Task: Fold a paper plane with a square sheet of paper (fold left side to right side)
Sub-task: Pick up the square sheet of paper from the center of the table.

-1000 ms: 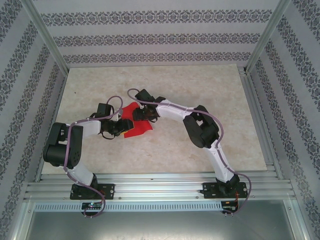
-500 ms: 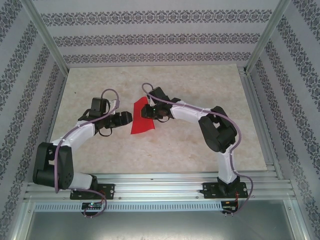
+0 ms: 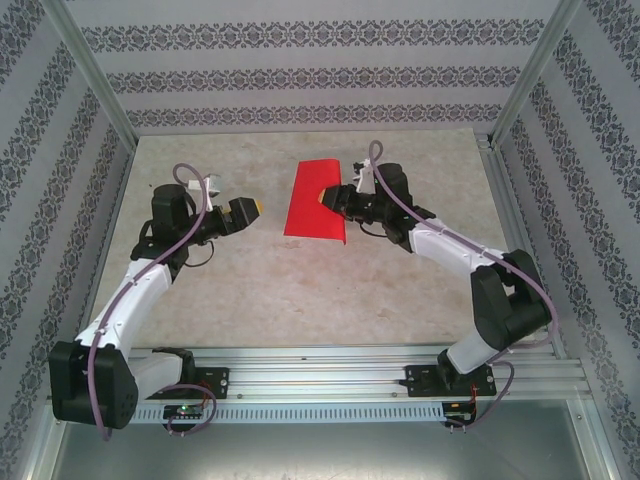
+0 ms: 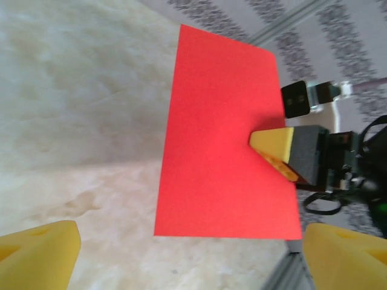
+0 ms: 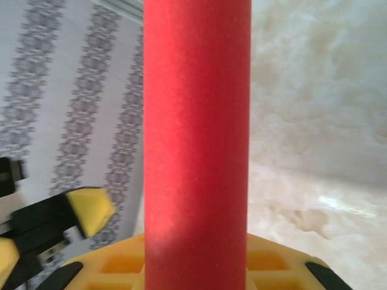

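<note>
I am looking over the pale worktop [image 3: 300, 300], where the paper plane [image 3: 310, 208], for now a flat folded red rectangle, is sitting around mid-width toward the far side, lifted well off the surface. The right jaws are pinching its right edge, nearly closed on the sheet, while the left jaws are standing wide apart and empty, well off to its left. I am treating it as feather-light, thin and floppy, quick to crease or slip, and judging the free left edge the place to take hold.
</note>
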Robot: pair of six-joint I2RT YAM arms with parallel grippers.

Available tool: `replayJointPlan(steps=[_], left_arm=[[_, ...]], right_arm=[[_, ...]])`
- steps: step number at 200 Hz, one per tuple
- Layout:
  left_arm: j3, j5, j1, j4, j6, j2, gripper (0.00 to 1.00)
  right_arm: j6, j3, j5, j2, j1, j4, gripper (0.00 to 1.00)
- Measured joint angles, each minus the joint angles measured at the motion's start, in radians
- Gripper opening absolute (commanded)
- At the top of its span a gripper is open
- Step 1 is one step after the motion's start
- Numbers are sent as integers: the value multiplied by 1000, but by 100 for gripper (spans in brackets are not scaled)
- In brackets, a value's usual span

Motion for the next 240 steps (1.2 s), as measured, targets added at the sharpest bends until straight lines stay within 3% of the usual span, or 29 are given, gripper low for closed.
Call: replayJointPlan(steps=[52, 135, 157, 195, 240], left_arm=[[20, 151, -16, 174, -154, 54, 97], [50, 214, -93, 324, -257, 154, 96], [50, 223, -107, 372, -285, 173, 92], [64, 240, -126, 409, -313, 177, 72], [69, 247, -127, 420, -313, 168, 31]], right_arm=[[92, -29, -153, -123, -3, 148, 28], [222, -29, -253, -141, 52, 285, 28], [251, -29, -267, -141, 59, 322, 29], [269, -28, -271, -141, 63, 346, 29], [261, -28, -270, -141, 59, 327, 30]])
